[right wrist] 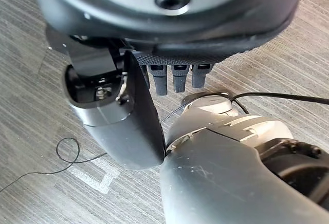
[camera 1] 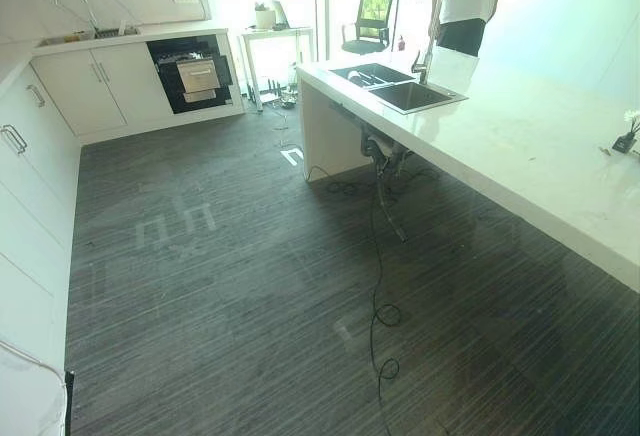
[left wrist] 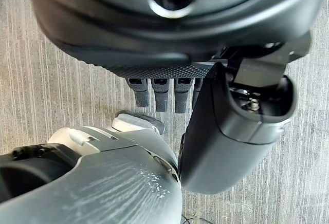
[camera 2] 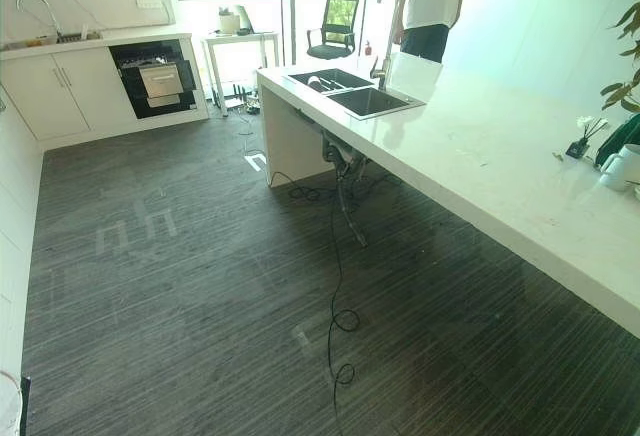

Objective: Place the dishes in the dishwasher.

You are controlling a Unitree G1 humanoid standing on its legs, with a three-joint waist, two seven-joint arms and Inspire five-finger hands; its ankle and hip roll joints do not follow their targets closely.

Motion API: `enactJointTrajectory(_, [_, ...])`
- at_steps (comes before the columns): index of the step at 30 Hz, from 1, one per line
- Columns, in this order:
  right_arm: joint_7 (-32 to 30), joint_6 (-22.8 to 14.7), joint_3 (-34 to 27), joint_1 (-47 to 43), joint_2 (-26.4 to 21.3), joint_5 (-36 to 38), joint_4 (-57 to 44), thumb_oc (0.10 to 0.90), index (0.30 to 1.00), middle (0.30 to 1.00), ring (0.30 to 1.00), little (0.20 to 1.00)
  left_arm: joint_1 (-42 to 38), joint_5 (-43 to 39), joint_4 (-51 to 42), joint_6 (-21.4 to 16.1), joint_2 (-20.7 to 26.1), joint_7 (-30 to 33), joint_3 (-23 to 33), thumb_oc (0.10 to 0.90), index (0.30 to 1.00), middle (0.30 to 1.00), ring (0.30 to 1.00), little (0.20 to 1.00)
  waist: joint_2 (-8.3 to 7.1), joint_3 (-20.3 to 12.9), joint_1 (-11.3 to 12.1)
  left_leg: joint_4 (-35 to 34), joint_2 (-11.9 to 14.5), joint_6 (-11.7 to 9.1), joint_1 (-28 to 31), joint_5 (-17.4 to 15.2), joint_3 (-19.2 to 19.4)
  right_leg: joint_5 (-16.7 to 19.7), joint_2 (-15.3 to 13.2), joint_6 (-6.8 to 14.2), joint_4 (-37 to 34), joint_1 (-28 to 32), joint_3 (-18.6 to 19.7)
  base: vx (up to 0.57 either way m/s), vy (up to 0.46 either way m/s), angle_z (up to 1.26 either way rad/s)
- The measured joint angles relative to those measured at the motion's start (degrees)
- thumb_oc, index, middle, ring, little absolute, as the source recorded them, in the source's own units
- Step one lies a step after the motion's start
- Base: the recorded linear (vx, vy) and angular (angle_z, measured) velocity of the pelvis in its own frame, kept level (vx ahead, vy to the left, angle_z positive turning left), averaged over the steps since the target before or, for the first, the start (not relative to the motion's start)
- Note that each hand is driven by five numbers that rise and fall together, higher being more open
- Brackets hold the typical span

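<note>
Hanging over striped floor [camera 1: 250,286], left hand [left wrist: 164,93] and right hand [right wrist: 175,77] both empty, fingers straight and relaxed. Dishwasher [camera 1: 193,73] open in far cabinet run [camera 1: 100,86]. Dish [camera 2: 318,82] lies in island sink [camera 2: 350,91]. Person [camera 2: 433,6] stands behind island counter [camera 2: 500,176].

White counter [camera 2: 480,156] (small flower pot [camera 2: 578,146])
</note>
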Motion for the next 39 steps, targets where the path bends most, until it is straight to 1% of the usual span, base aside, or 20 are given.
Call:
enactJointTrajectory(4, [0.0, -0.4, 0.5, 0.0, 0.0, 0.0, 0.0, 0.800, 0.900, 0.900, 0.900, 0.900, 0.0, 0.0, 0.0, 0.0, 0.0, 0.0, 0.0, 0.800, 0.900, 0.900, 0.900, 0.900, 0.02, 0.0, 0.0, 0.1, 0.0, 0.0, 0.0, 0.0, -0.1, 0.0, 0.0, 0.0, 0.0, 0.2, -0.1, 0.00, 0.000, 0.00])
enactJointTrajectory(6, [0.0, -0.6, 0.6, 0.0, 0.0, -0.5, 0.0, 0.800, 0.900, 0.900, 0.900, 0.900, 0.3, -0.1, 0.0, -0.2, 0.0, 0.1, 0.1, 0.800, 0.900, 0.900, 0.900, 0.900, 0.04, 0.0, 0.1, 0.1, 0.0, -0.5, 0.0, -0.3, -0.2, -0.1, -0.1, 0.1, 0.1, 0.2, -0.2, 0.00, -0.001, 0.02])
enactJointTrajectory(9, [0.1, -0.7, 0.6, 0.0, 0.0, -1.9, -0.1, 0.800, 0.900, 0.900, 0.900, 0.900, 0.3, -1.3, 0.0, -0.3, 0.0, 0.2, 0.1, 0.800, 0.900, 0.900, 0.900, 0.900, 0.04, 0.0, 0.1, 0.1, -0.1, -0.5, -0.2, -0.3, -0.8, -0.3, -0.2, 0.2, 0.1, 0.4, -0.9, 0.01, -0.004, 0.09])
enactJointTrajectory(17, [0.1, -0.8, 0.6, 0.0, -0.2, -2.1, 0.0, 0.800, 0.900, 0.900, 0.900, 0.900, 0.2, -1.7, 0.0, -0.4, 0.0, 0.6, 0.2, 0.800, 0.900, 0.900, 0.900, 0.900, 0.16, -0.2, 0.2, 0.6, -0.1, -0.5, -1.0, -0.2, -1.5, -0.6, -0.3, -0.3, 0.5, 0.2, -1.5, 0.01, -0.004, 0.06])
enactJointTrajectory(26, [0.3, -1.1, 0.7, 0.1, -0.2, -2.1, 0.0, 0.800, 0.900, 0.900, 0.900, 0.900, 0.5, -1.8, 0.1, -1.7, -0.6, 1.6, 0.9, 0.800, 0.900, 0.900, 0.900, 0.900, 0.44, 0.0, 0.3, 0.6, -0.1, -0.6, -1.0, -0.3, -1.6, -0.7, -0.3, -0.3, 0.5, 0.2, -1.6, 0.00, 0.000, 0.00])
enactJointTrajectory(28, [0.3, -1.3, 0.7, 0.1, -0.3, -2.1, 0.0, 0.800, 0.900, 0.900, 0.900, 0.900, 0.6, -1.8, 0.1, -2.3, -0.8, 1.9, 0.9, 0.800, 0.900, 0.900, 0.900, 0.900, 0.42, 0.1, 0.3, 0.6, -0.1, -0.6, -1.1, -0.3, -1.6, -0.7, -0.3, -0.3, 0.5, 0.2, -1.6, 0.00, 0.000, 0.00])
enactJointTrajectory(35, [0.4, -2.3, 1.6, 0.2, -0.2, -2.3, 0.0, 0.800, 0.900, 0.900, 0.900, 0.900, 0.6, -2.9, 0.1, -2.7, -1.2, 3.1, 0.9, 0.800, 0.900, 0.900, 0.900, 0.900, 0.31, 0.3, 0.3, 0.5, -0.1, -0.6, -1.1, -0.3, -1.6, -0.7, -0.3, -0.2, 0.5, 0.2, -1.7, 0.00, 0.000, 0.00])
enactJointTrajectory(39, [0.4, -3.2, 1.7, 0.1, -0.2, -4.4, -0.1, 0.800, 0.900, 0.900, 0.900, 0.900, 0.8, -3.6, 0.1, -2.8, -1.4, 3.3, 1.4, 0.800, 0.900, 0.900, 0.900, 0.900, 0.16, 0.4, 0.3, 0.4, -0.1, -0.7, -1.1, -0.3, -1.7, -0.9, -0.3, 0.1, 0.5, 0.2, -1.7, 0.01, -0.019, 0.01])
